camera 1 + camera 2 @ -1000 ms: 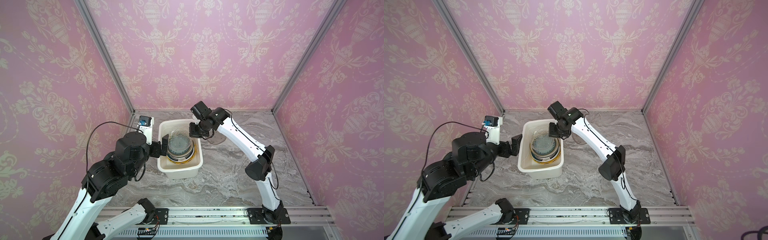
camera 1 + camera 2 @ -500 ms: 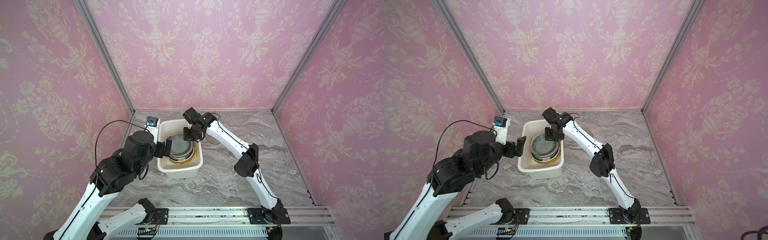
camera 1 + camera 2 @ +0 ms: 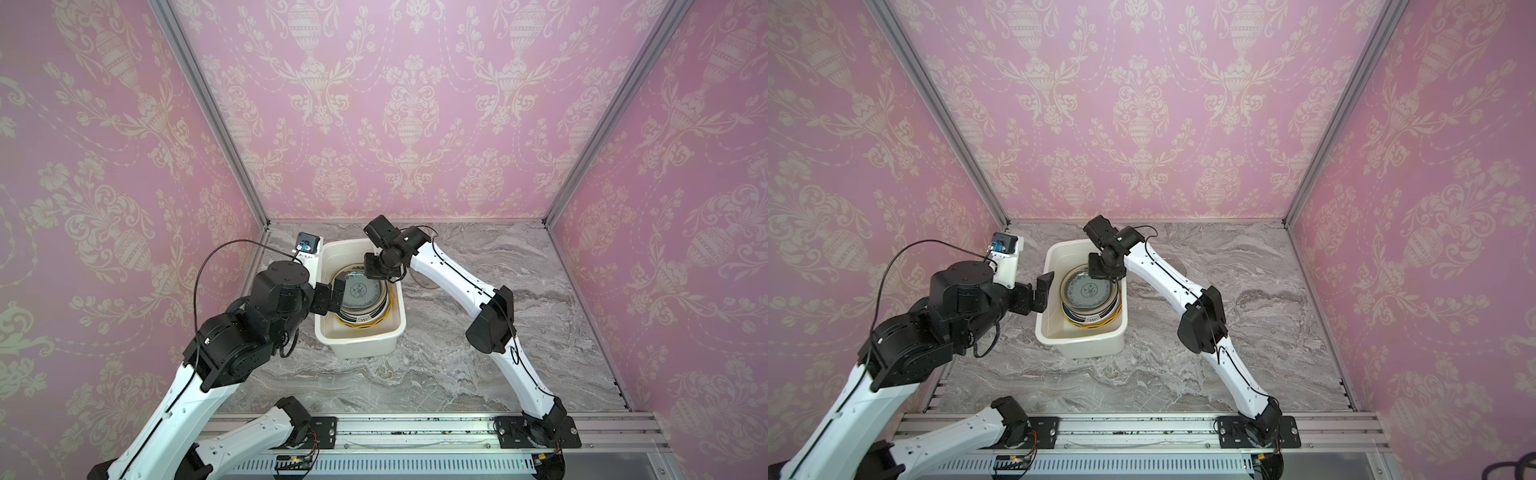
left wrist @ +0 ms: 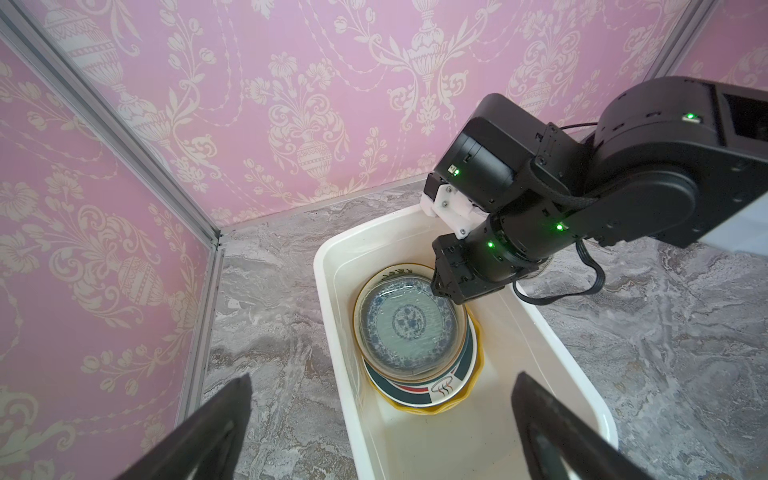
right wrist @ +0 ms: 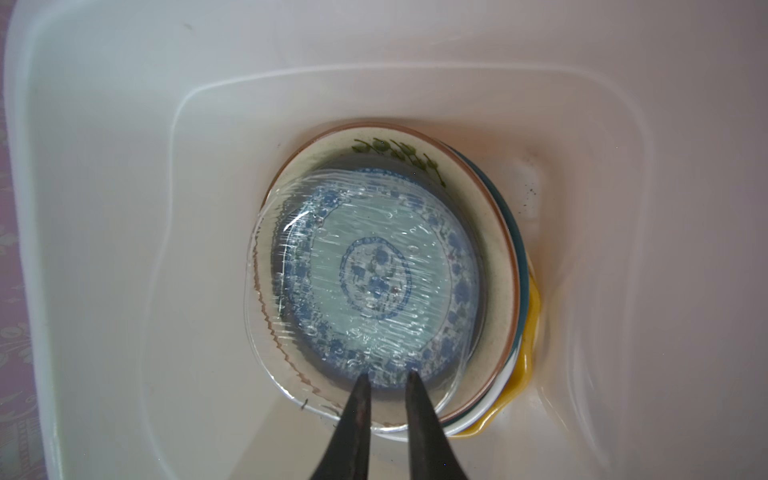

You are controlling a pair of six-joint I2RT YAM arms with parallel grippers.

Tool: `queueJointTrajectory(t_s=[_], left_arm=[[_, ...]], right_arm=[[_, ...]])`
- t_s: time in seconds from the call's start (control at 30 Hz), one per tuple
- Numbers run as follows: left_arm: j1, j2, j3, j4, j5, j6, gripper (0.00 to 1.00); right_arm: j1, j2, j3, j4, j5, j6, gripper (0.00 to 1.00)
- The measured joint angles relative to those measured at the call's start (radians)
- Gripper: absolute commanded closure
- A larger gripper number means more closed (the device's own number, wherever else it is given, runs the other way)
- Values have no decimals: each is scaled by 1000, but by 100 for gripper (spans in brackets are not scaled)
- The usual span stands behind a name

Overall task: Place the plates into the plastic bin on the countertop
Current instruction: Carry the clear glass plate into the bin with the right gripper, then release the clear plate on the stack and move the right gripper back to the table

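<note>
The plastic bin (image 3: 360, 347), left of centre on the surface (image 3: 436, 374), holds the stacked plates (image 4: 409, 324), clear glass on top. The right end effector (image 5: 386, 376), slightly parted, hangs over the stack's far edge; the left end effector (image 4: 382, 376) gapes wide at the bin's left rim.

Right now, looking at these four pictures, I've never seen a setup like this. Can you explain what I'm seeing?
Two white-and-black robot arms work over a grey marble countertop. Two pictures look down from overhead; two come from cameras on the wrists. A white plastic bin sits there, holding a stack of plates, a clear plate on top. The left hand hangs wide open by the bin's rim. The right hand is inside, barely open over the stack, gripping nothing.
</note>
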Motion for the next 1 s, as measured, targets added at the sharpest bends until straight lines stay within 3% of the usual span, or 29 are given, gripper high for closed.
queueJointTrajectory(t_s=[0.23, 0.4, 0.53, 0.8, 1.0], left_arm=[[0, 0, -1, 9, -3, 5, 1], [0, 0, -1, 8, -6, 7, 1], [0, 0, 0, 7, -3, -4, 1], [0, 28, 24, -15, 131, -127, 1], [0, 119, 33, -9, 317, -257, 1]], right_arm=[[0, 0, 0, 19, 2, 3, 74], [0, -1, 0, 35, -2, 6, 59], [0, -24, -7, 49, -10, -4, 54], [-33, -354, -210, 97, -10, -76, 53], [-199, -632, -527, 168, -33, -103, 51]])
